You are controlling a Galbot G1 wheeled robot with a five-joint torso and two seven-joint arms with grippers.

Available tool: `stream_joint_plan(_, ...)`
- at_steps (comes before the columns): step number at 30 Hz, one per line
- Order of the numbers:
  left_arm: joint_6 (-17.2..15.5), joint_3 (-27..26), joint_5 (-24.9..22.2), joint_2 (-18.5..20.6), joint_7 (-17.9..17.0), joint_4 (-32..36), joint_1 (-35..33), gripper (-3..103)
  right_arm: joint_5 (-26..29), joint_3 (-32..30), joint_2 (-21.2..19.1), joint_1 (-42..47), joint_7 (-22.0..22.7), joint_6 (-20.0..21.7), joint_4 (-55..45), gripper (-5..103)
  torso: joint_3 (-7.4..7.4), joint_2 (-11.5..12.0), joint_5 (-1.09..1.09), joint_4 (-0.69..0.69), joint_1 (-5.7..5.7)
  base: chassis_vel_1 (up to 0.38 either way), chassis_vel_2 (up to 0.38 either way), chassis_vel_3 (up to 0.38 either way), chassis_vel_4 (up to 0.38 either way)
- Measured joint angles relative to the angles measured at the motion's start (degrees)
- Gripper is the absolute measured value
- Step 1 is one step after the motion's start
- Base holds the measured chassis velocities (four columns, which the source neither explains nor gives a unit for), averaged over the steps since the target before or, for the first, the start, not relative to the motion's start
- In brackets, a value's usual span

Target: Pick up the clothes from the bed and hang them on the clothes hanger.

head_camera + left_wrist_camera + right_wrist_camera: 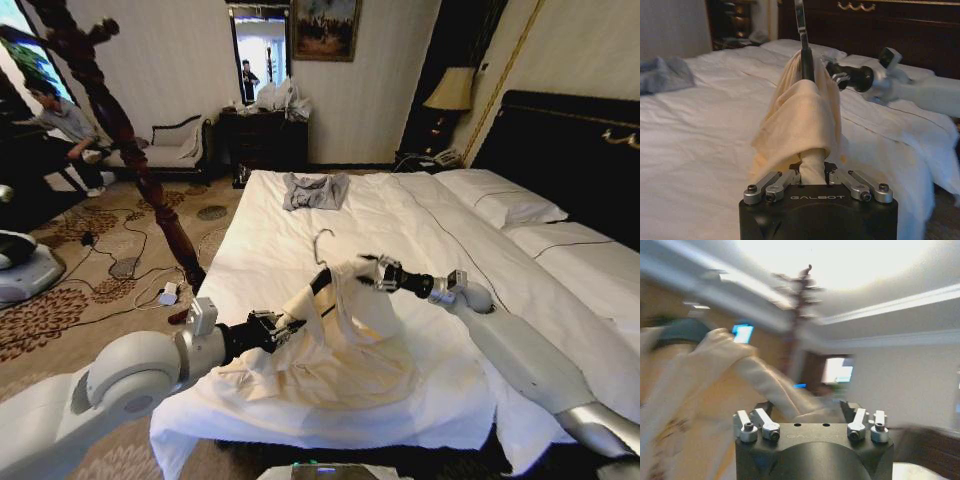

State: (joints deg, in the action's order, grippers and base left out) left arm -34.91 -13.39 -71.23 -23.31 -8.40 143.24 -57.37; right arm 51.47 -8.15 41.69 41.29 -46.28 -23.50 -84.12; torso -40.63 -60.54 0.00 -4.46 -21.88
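Over the near half of the bed (300, 215), both arms are in the thick of it. The left tool (283, 328) is pinched on a fold of the clothes (345, 350), fingers pressed in on the cream fabric; the left wrist view shows a roll of cloth running straight up out of its grip. Above that roll stands the clothes hanger (322, 272), its black neck and silver hook poking out of the top of the garment, one shoulder of fabric already draped over it. The right tool (375, 272) is up at the other side, at the hanger's far end, with pale cloth across its front in the right wrist view; those fingers are spread, not clamped.

So where do we stand? The garment is partly lifted, its upper part raised on the hanger, but most of it lies crumpled on the sheet near the foot of the bed. Dressing the hanger looks under way, not finished: the second shoulder seems unsettled. A grey garment (315, 190) lies farther up the bed, untouched. The dark coat stand (120, 130) stands off to the left.
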Motion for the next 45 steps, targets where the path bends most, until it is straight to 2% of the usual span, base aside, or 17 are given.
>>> stream_joint_plan(1, 0.02, -0.67, 0.36, -0.86, -1.66, 0.0, 0.62, 19, -0.61, -1.37, 0.56, 1.25, 5.48, 0.28, -0.39, 82, 0.0, 0.0, -0.01, -0.01, 0.0, 0.0, 0.0, 0.0, 0.0)
stream_joint_plan(3, -0.02, -1.59, 0.52, -1.79, -3.39, 0.0, 1.93, 19, -2.31, -3.27, 1.7, 3.01, 12.32, 0.32, -0.49, 92, 0.0, 0.0, 0.0, 0.0, 0.0, 0.0, 0.0, 0.0, 0.0)
stream_joint_plan(4, -0.02, -1.59, 0.52, -1.79, -3.39, 0.0, 1.93, 19, -2.31, -3.27, 1.7, 3.01, 12.32, 0.32, -0.49, 92, 0.0, 0.0, 0.0, 0.0, 0.0, 0.0, 0.0, 0.0, 0.0)
stream_joint_plan(6, -0.09, -2.08, 0.37, -1.91, -3.75, -0.14, 4.12, 19, -3.77, -4.79, 2.69, 4.71, 18.02, 0.2, -0.3, 99, 0.0, 0.01, 0.01, 0.0, 0.0, 0.0, 0.0, 0.0, 0.0)
stream_joint_plan(11, 0.02, -1.84, -0.62, -1.0, -3.58, -3.51, 10.01, 19, -5.09, -7.21, 5.13, 6.54, 23.98, -1.09, -0.3, 100, 0.0, 0.0, 0.01, 0.0, 0.0, 0.0, 0.0, 0.0, 0.0)
stream_joint_plan(15, 0.69, -2.0, -0.83, -0.21, -3.45, -5.71, 11.59, 19, -5.68, -8.88, 6.42, 8.19, 24.56, -1.54, -0.77, 100, 0.0, 0.0, 0.0, 0.01, -0.02, 0.0, 0.0, 0.0, 0.0)
stream_joint_plan(23, 2.66, -2.05, 2.63, -1.12, -3.57, -7.19, 9.68, 19, -7.9, -10.18, 7.25, 11.32, 24.12, -2.73, -1.45, 100, 0.0, 0.0, -0.01, 0.0, -0.01, 0.0, 0.0, 0.0, 0.0)
stream_joint_plan(29, 2.82, -1.93, 3.49, -0.98, -3.25, -6.08, 8.89, 19, -9.88, -9.85, 6.64, 12.34, 24.03, -0.33, -4.09, 100, 0.0, 0.0, 0.01, 0.0, -0.01, 0.0, 0.0, 0.0, 0.0)
stream_joint_plan(32, 3.06, -1.76, 5.8, -1.17, -2.43, -4.64, 7.36, 19, -9.66, -9.01, 4.89, 13.55, 25.11, 4.09, -8.92, 100, 0.0, 0.01, 0.02, 0.01, -0.01, 0.0, 0.0, 0.0, 0.0)
stream_joint_plan(33, 3.15, -1.74, 6.37, -1.25, -2.22, -4.21, 6.95, 19, -7.95, -9.02, 3.74, 14.32, 25.36, 7.85, -11.92, 100, 0.0, 0.0, 0.02, 0.01, -0.01, 0.0, 0.0, 0.0, 0.0)
stream_joint_plan(34, 3.15, -1.74, 6.37, -1.25, -2.22, -4.21, 6.95, 19, -7.95, -9.02, 3.74, 14.32, 25.36, 7.85, -11.92, 100, 0.0, 0.0, 0.02, 0.01, -0.01, 0.0, 0.0, 0.0, 0.0)
stream_joint_plan(36, 3.39, -1.74, 7.55, -1.36, -1.7, -3.26, 6.21, 19, -0.52, -9.05, 0.26, 15.46, 25.49, 17.94, -19.75, 100, 0.0, 0.0, -0.02, -0.02, 0.0, 0.0, 0.0, 0.0, 0.0)
stream_joint_plan(37, 3.47, -1.74, 7.81, -1.37, -1.56, -3.1, 6.15, 19, 0.95, -8.98, -0.39, 15.4, 25.43, 20.13, -21.1, 100, 0.01, 0.0, -0.03, -0.01, 0.01, 0.0, 0.0, 0.0, 0.0)
stream_joint_plan(38, 3.66, -1.74, 8.27, -1.41, -1.25, -2.8, 6.11, 19, 4.71, -8.34, -1.69, 14.58, 24.98, 24.77, -23.78, 100, 0.01, 0.0, -0.01, -0.01, 0.02, 0.0, 0.0, 0.0, 0.0)
stream_joint_plan(39, 3.66, -1.74, 8.27, -1.41, -1.25, -2.8, 6.11, 19, 4.71, -8.34, -1.69, 14.58, 24.98, 24.77, -23.78, 100, 0.01, 0.0, -0.01, -0.01, 0.02, 0.0, 0.0, 0.0, 0.0)
stream_joint_plan(43, 3.84, -1.74, 8.75, -1.65, -0.9, -2.41, 6.12, 19, 12.12, -6.38, -2.9, 11.09, 27.32, 32.34, -27.81, 100, 0.0, 0.0, -0.01, 0.02, 0.0, 0.0, 0.0, 0.0, 0.0)
stream_joint_plan(45, 3.88, -1.74, 8.87, -1.75, -0.85, -2.36, 6.14, 19, 12.25, -5.97, -2.9, 10.44, 28.42, 33.4, -28.04, 100, 0.0, 0.0, 0.0, 0.02, 0.01, 0.0, 0.0, 0.0, 0.0)
